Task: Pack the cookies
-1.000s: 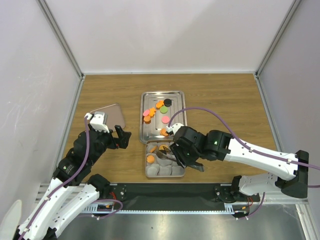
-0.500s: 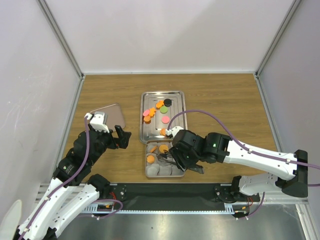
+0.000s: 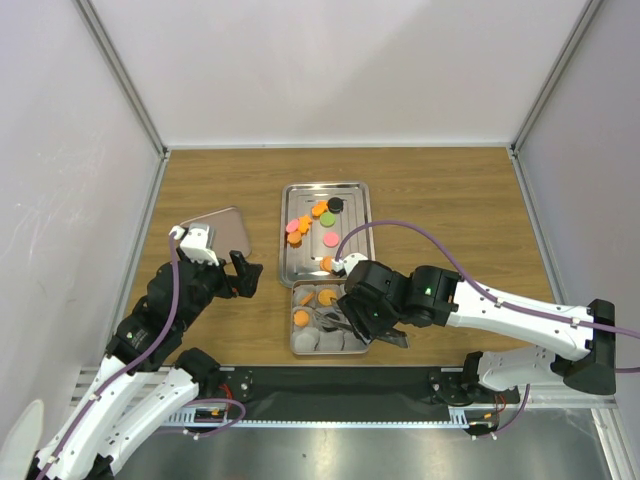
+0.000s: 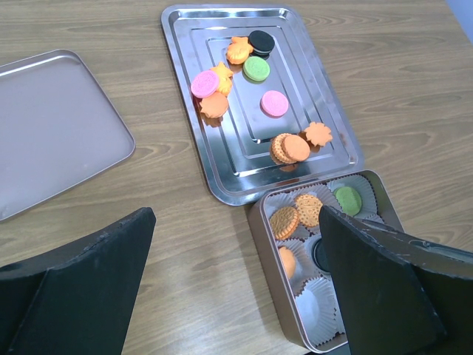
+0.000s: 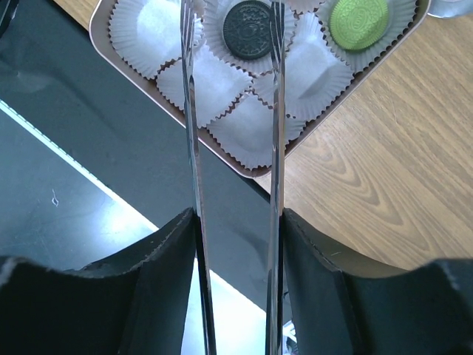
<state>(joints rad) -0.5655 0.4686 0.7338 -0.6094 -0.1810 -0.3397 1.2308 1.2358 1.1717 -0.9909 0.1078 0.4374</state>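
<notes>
Cookies [image 3: 318, 222] in orange, pink, green and black lie on a steel tray [image 4: 185, 74]. A brown tin [image 3: 293, 330] with paper cups holds orange cookies [image 4: 284, 220], a green one [image 5: 359, 20] and a black one [image 5: 248, 27]. My right gripper [image 3: 365, 310] holds metal tongs [image 5: 277, 111]. The tong arms stand apart, either side of the black cookie in its cup. My left gripper [image 4: 235, 222] is open and empty, above the table left of the tin.
The tin's lid [image 3: 225, 235] lies upside down at the left, also in the left wrist view [image 4: 52, 126]. The tin sits right at the table's near edge, next to the black base strip [image 5: 111, 148]. White walls enclose the table.
My right gripper with the tongs has barely moved over the tin. The left arm has not moved.
</notes>
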